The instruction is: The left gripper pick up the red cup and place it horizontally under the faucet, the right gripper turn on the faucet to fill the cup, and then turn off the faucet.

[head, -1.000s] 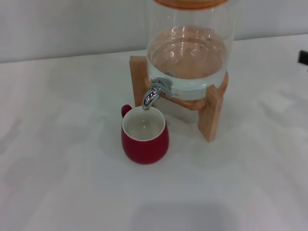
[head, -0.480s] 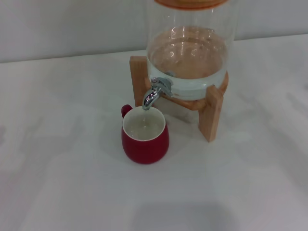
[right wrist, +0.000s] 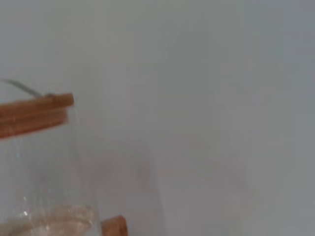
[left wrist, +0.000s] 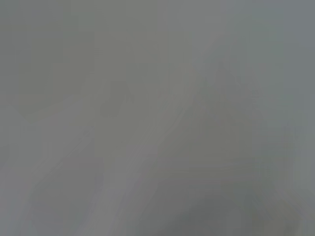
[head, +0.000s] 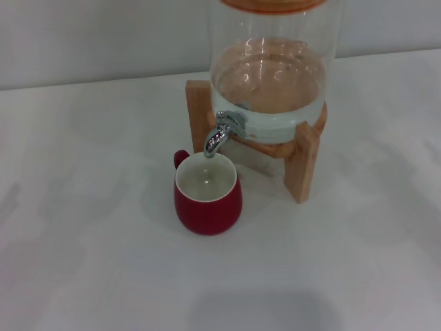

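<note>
Head view: red cup [head: 207, 195] is seen upright on the white surface [head: 89, 207], mouth set directly beneath the faucet [head: 222, 133] spout of the glass dispenser [head: 272, 76] to catch water; neither gripper is visible, so jaws' state cannot be told.

Red cup [head: 207, 198] upright on table, handle rearward, directly below chrome faucet [head: 222, 131] spout.

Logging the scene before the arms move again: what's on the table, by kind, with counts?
Red cup: 1
Chrome faucet: 1
Glass water dispenser: 1
Wooden stand: 1
Total: 4. Neither gripper is in view.
</note>
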Tool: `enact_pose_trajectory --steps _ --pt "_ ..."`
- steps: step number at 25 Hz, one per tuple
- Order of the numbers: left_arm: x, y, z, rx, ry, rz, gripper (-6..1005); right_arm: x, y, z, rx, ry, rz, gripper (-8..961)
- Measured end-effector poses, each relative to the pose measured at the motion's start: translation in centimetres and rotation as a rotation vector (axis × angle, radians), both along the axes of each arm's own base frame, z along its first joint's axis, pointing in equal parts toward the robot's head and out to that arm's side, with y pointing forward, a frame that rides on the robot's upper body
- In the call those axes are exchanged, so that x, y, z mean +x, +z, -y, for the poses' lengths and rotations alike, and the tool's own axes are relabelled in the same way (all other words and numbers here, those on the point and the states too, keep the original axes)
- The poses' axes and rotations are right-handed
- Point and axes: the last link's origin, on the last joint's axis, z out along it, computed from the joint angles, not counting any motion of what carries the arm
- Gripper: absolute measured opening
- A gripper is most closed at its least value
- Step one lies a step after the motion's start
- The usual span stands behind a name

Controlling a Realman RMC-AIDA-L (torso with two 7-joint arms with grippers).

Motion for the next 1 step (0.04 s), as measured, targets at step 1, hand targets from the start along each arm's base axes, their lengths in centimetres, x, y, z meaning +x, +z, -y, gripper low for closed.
enact_pose_trajectory --steps 1 --pt "0.04 -0.03 0.03 -0.002 -0.003 0.000 853 0.16 -0.03 0.03 0.006 0.001 0.021 722"
